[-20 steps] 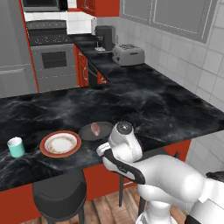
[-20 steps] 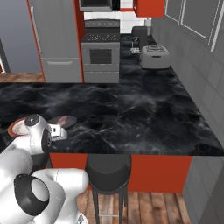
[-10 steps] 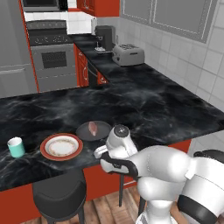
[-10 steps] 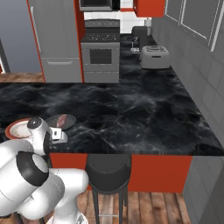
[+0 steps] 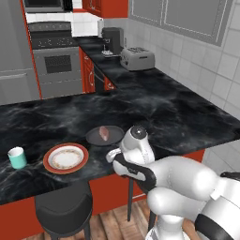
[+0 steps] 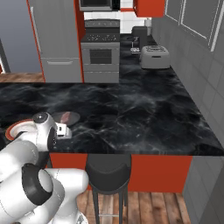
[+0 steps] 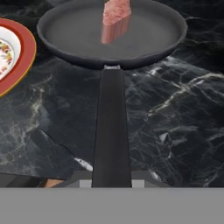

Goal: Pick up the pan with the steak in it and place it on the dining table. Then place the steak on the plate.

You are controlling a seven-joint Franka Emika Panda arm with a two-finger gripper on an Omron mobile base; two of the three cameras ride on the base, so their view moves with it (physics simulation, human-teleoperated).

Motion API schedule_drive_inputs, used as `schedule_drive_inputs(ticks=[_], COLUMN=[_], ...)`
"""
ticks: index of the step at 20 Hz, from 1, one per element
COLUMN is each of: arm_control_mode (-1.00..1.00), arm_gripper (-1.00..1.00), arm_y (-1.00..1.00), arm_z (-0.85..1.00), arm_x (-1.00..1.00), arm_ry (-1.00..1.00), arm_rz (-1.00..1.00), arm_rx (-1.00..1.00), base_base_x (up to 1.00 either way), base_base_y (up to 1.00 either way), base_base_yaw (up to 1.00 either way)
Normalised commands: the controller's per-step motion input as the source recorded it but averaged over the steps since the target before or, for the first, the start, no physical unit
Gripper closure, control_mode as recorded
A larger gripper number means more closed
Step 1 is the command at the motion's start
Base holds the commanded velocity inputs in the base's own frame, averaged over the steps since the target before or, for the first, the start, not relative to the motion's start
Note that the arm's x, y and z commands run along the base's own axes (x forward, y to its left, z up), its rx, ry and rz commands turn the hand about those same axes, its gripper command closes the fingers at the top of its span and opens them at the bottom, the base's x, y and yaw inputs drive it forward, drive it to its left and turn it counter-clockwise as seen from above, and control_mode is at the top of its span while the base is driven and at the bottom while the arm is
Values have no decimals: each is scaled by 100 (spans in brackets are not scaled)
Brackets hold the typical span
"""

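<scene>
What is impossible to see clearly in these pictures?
- Tool tips: in the hand view the grey band covers the end of the pan handle.
- Plate: cut by the hand view's left edge.
- Steak: top cut by the upper edge.
- Cup: contents too small, left base view.

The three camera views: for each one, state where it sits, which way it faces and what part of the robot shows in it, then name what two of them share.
Left base view: behind the arm's left, looking down over the dining table; white arm lower right.
Right base view: behind its right, same table; arm lower left.
Hand view: on the hand, looking along the pan handle toward the steak.
Shared: pan, steak and plate appear in the left base and hand views.
</scene>
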Motion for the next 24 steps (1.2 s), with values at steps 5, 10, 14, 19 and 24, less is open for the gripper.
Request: schedule_drive_inputs(ticks=[5, 10, 14, 19, 24], arm_control_mode=[-100, -100, -100, -100, -100], arm_gripper=[-100, -100, -100, -100, -100], arm_y=[0, -1, -5, 0, 28], arm_z=[0, 0, 0, 36, 61], arm_x=[0, 0, -7, 6, 31], arm_ry=[0, 0, 0, 0, 0], arm_rz=[0, 0, 0, -14, -22], arm_rx=[0, 0, 0, 1, 0], base_base_x=[0, 0, 0, 0, 0], base_base_y=[0, 0, 0, 0, 0], base_base_yaw=[0, 0, 0, 0, 0])
